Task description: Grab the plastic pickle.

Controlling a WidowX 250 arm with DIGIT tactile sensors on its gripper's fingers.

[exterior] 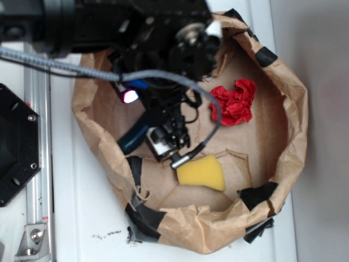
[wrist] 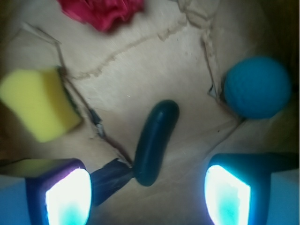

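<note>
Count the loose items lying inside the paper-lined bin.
4. The plastic pickle lies between the open gripper fingers; the yellow sponge at left; the teal ball at right; the red crumpled piece at top. The arm may hide more.

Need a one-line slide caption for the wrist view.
Open gripper above dark green glossy plastic pickle, between yellow sponge and teal-blue ball.

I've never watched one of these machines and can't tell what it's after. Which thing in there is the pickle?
Look inside the brown paper nest. On its floor, between the yellow sponge and the teal-blue ball, lies the plastic pickle. It is the only dark green, glossy, long curved thing there.
</note>
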